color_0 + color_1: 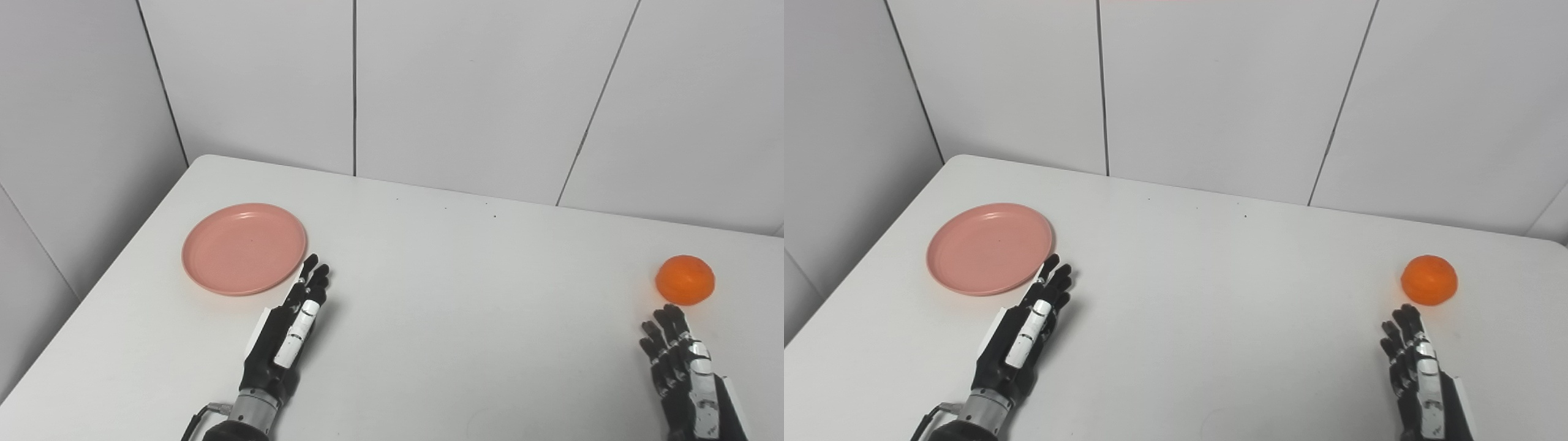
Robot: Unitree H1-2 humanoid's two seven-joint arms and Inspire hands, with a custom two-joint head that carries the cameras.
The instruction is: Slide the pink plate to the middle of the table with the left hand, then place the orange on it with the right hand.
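Observation:
A pink plate lies empty on the left part of the white table. My left hand is open and rests on the table just right of and in front of the plate, fingertips close to its near right rim, apart from it as far as I can see. An orange sits at the far right of the table. My right hand is open, fingers pointing up toward the orange, fingertips just short of it. Neither hand holds anything.
Grey panelled walls stand behind the table and along its left side. The table's left edge runs close to the plate.

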